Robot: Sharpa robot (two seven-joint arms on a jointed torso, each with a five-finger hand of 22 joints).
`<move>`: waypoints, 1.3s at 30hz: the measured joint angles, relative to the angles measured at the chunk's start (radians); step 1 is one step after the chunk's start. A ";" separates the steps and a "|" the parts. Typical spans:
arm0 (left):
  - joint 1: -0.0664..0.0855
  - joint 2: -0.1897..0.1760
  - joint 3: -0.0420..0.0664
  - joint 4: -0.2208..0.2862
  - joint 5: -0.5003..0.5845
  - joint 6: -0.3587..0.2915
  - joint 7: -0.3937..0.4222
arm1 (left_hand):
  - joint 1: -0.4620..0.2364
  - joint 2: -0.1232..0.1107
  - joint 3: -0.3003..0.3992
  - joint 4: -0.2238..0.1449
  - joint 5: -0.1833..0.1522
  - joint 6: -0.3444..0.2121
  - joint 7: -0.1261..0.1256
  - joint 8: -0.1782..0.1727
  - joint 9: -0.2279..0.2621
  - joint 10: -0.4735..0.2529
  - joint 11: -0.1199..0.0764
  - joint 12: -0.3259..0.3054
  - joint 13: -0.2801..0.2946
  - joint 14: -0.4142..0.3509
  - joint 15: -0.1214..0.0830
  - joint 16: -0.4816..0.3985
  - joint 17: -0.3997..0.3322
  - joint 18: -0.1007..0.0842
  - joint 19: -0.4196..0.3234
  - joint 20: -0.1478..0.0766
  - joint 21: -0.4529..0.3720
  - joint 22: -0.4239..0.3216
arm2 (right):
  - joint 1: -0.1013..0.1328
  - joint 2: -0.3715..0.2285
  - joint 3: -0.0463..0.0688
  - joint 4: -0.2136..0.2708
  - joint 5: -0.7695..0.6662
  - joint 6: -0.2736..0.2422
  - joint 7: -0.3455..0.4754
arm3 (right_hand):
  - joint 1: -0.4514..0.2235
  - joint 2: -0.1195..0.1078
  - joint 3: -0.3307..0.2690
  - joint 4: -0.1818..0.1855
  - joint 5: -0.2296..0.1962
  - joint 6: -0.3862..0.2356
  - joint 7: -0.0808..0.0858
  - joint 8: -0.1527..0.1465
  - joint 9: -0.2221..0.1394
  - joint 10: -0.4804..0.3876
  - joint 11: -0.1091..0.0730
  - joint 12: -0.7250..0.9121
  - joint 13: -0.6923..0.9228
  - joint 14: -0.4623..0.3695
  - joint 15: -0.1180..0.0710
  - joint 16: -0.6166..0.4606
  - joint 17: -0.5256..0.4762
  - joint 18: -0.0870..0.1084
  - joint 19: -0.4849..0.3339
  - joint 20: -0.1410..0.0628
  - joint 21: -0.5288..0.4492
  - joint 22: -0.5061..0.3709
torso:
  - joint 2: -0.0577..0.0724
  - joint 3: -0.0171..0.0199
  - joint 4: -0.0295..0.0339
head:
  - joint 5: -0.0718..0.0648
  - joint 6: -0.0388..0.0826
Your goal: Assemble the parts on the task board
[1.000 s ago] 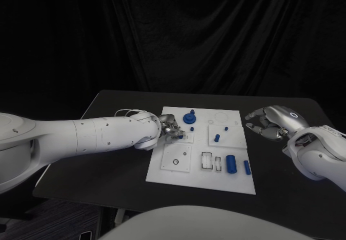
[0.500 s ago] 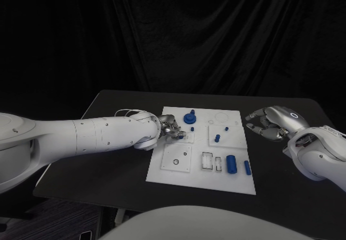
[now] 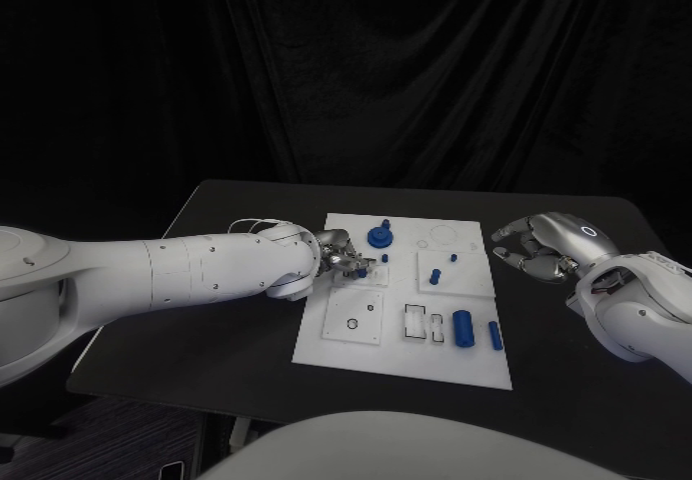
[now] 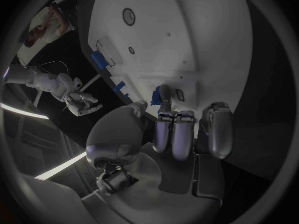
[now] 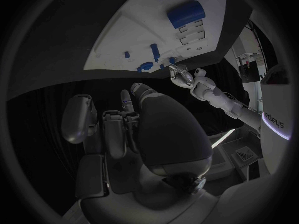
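Over the task board [image 3: 404,330]'s left side, our left hand [image 3: 342,258] has its fingers over a small blue part [image 4: 163,93] standing in the plate, likely to seat it. Off the board's right edge, our right hand [image 3: 544,246] hovers, fingers curled, holding nothing, kept clear.

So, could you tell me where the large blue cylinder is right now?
In the head view, the large blue cylinder lies on the task board near its right front corner, beside a slimmer blue pin.
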 measured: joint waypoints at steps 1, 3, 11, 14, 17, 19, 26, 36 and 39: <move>0.000 0.000 0.000 0.000 0.000 -0.001 0.002 | -0.004 0.004 -0.007 0.000 0.000 0.000 0.000 0.000 0.002 -0.002 0.002 0.000 0.000 -0.001 0.001 0.000 0.000 0.000 0.000 0.000 -0.002 0.000 | 0.000 0.000 0.000 0.000 0.000 0.000 0.000 | 0.000 0.000 0.000 0.000 0.000 0.000 0.000 0.000 0.000 0.000 0.000 0.000 0.000 0.000 0.000 0.000 0.000 0.000 0.000 0.000 0.000 0.000 | 0.000 0.0000 0.0000 | 0.000 0.000; -0.001 0.000 0.000 -0.001 0.000 -0.003 0.006 | -0.008 0.008 -0.017 -0.001 0.011 -0.004 0.004 0.000 0.013 -0.004 0.004 0.000 0.000 0.003 0.004 0.000 0.000 0.000 0.000 0.000 -0.004 0.000 | 0.000 0.000 0.000 0.000 0.000 0.000 0.000 | 0.000 0.000 0.000 0.000 0.000 0.000 0.000 0.000 0.000 0.000 0.000 0.000 0.000 0.000 0.000 0.000 0.000 0.000 0.000 0.000 0.000 0.000 | 0.000 0.0000 -0.0001 | 0.000 0.000; -0.002 0.001 -0.001 -0.004 0.000 -0.010 0.016 | 0.026 0.030 -0.033 -0.004 0.081 -0.013 0.006 0.031 0.060 -0.004 0.004 0.000 0.000 0.003 0.004 0.000 0.000 0.000 0.000 0.000 -0.004 0.000 | 0.000 -0.001 0.000 0.000 0.000 0.001 -0.001 | 0.000 0.000 0.000 0.000 0.000 0.000 0.000 0.000 0.000 0.000 0.000 0.000 0.000 0.000 0.000 0.000 0.000 0.000 0.000 0.000 0.000 0.000 | 0.000 0.0004 -0.0005 | -0.002 0.000; -0.002 0.001 -0.001 -0.005 0.000 -0.011 0.018 | 0.042 0.045 -0.036 -0.001 0.124 -0.019 0.001 0.052 0.084 -0.004 0.004 0.000 0.000 0.003 0.004 0.000 0.001 0.000 0.000 0.000 -0.004 0.000 | 0.000 -0.001 0.000 0.000 0.000 0.001 -0.001 | 0.000 0.000 0.000 0.000 0.000 0.000 0.000 0.000 0.000 0.000 0.000 0.000 0.000 0.000 0.000 0.000 0.000 0.000 0.000 0.000 0.000 0.000 | 0.000 0.0004 -0.0007 | -0.001 0.000; -0.002 0.002 -0.001 -0.006 0.000 -0.012 0.020 | 0.055 0.049 -0.040 -0.002 0.167 -0.024 -0.005 0.058 0.099 -0.004 0.004 0.000 0.000 0.003 0.004 0.000 0.001 0.000 0.000 0.000 -0.004 0.000 | 0.000 -0.001 0.000 0.000 0.000 0.001 -0.002 | 0.000 0.000 0.000 0.000 0.000 0.000 0.000 0.000 0.000 0.000 0.000 0.000 0.000 0.000 0.000 0.000 0.000 0.000 0.000 0.000 0.000 0.000 | 0.000 0.0004 -0.0009 | 0.001 0.000; -0.002 0.002 -0.001 -0.007 0.000 -0.012 0.021 | 0.060 0.053 -0.040 -0.002 0.185 -0.025 -0.005 0.065 0.107 -0.004 0.004 0.000 0.000 0.003 0.004 0.000 0.001 0.000 0.000 0.000 -0.004 0.000 | 0.000 -0.001 0.000 0.000 0.000 0.002 -0.002 | 0.000 0.000 0.000 0.000 0.000 0.000 0.000 0.000 0.000 0.000 0.000 0.000 0.000 0.000 0.000 0.000 0.000 0.000 0.000 0.000 0.000 0.000 | 0.000 0.0003 -0.0015 | 0.003 0.000; -0.002 0.003 -0.001 -0.010 0.000 -0.014 0.024 | 0.096 0.044 -0.038 -0.004 0.232 -0.038 -0.005 0.078 0.131 -0.004 0.004 0.000 0.000 0.003 0.004 0.000 0.001 0.000 0.000 0.000 -0.008 0.000 | 0.000 -0.001 0.000 0.001 0.000 0.002 -0.002 | 0.000 0.000 0.000 0.000 0.000 0.000 0.000 0.000 0.000 0.000 0.000 0.000 0.000 0.000 0.000 0.000 0.000 0.000 0.000 0.000 0.000 0.000 | 0.000 0.0000 -0.0018 | 0.003 0.000; -0.002 0.005 -0.001 -0.017 0.000 -0.016 0.028 | 0.109 0.030 -0.043 -0.007 0.192 -0.045 -0.005 0.085 0.144 -0.004 0.004 0.000 0.000 0.003 0.004 0.000 0.001 0.000 0.000 0.000 -0.008 0.001 | 0.000 -0.002 0.000 0.001 0.000 0.003 -0.004 | 0.000 0.000 0.000 0.000 0.000 0.000 0.000 0.000 -0.001 0.000 0.000 0.000 0.000 0.000 0.000 0.000 0.000 0.000 -0.004 0.004 -0.006 0.000 | 0.000 0.0009 -0.0004 | 0.001 0.000; -0.002 0.005 -0.001 -0.018 0.000 -0.015 0.028 | 0.109 0.030 -0.048 -0.002 0.175 -0.045 -0.005 0.085 0.147 -0.004 0.004 0.000 0.000 0.003 0.004 0.000 0.001 0.000 0.000 0.000 -0.008 0.001 | 0.000 -0.001 0.000 0.001 0.000 0.003 -0.004 | 0.000 0.000 0.000 0.000 0.000 0.000 0.000 0.000 -0.001 0.000 0.000 0.000 0.000 0.000 0.000 0.000 0.000 0.000 -0.004 0.004 -0.006 0.000 | 0.000 0.0009 -0.0007 | 0.003 0.000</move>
